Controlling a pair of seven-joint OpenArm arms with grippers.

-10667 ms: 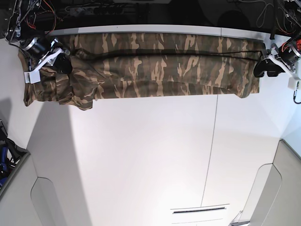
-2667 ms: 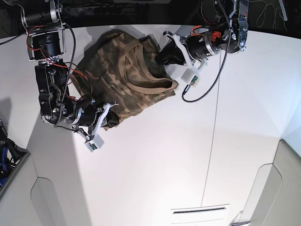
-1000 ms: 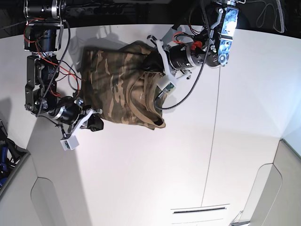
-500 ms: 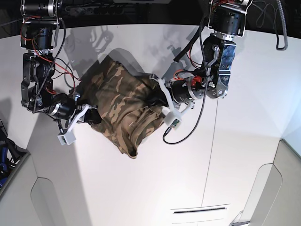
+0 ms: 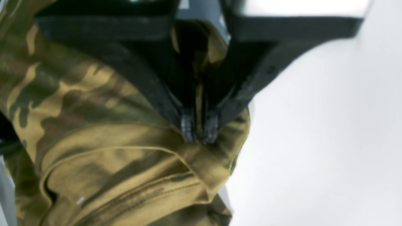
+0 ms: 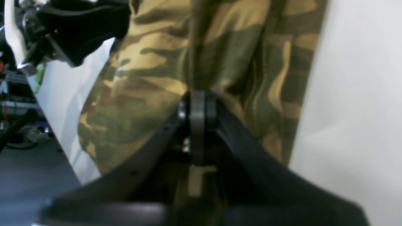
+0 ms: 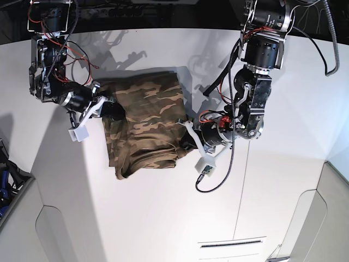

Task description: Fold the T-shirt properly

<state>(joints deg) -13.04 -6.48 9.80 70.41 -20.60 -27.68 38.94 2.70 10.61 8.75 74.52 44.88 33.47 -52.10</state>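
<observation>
We judge the step in hand to be laying the doubled T-shirt [image 7: 144, 123] flat on the table [image 7: 163, 218] after a fold. To do it well, we advise lowering both held edges at an even rate with the cloth taut between them, so the upper layer settles square on the lower one. Neither grip should be let go until the fabric rests on the surface.

The left gripper [image 5: 199, 128] has its jaws drawn narrow and pinches a fold of the shirt at a stitched hem; the cloth runs between the fingertips [image 5: 187, 125]. In the base view it sits at the garment's right-hand edge [image 7: 188, 142].

The right gripper [image 6: 198, 106] is clamped tight on a bunched ridge of the fabric, at the shirt's left-hand edge in the base view [image 7: 112, 112].

The T-shirt lies as a compact, wrinkled bundle between the two grippers. Its near edge droops unevenly toward the camera.
</observation>
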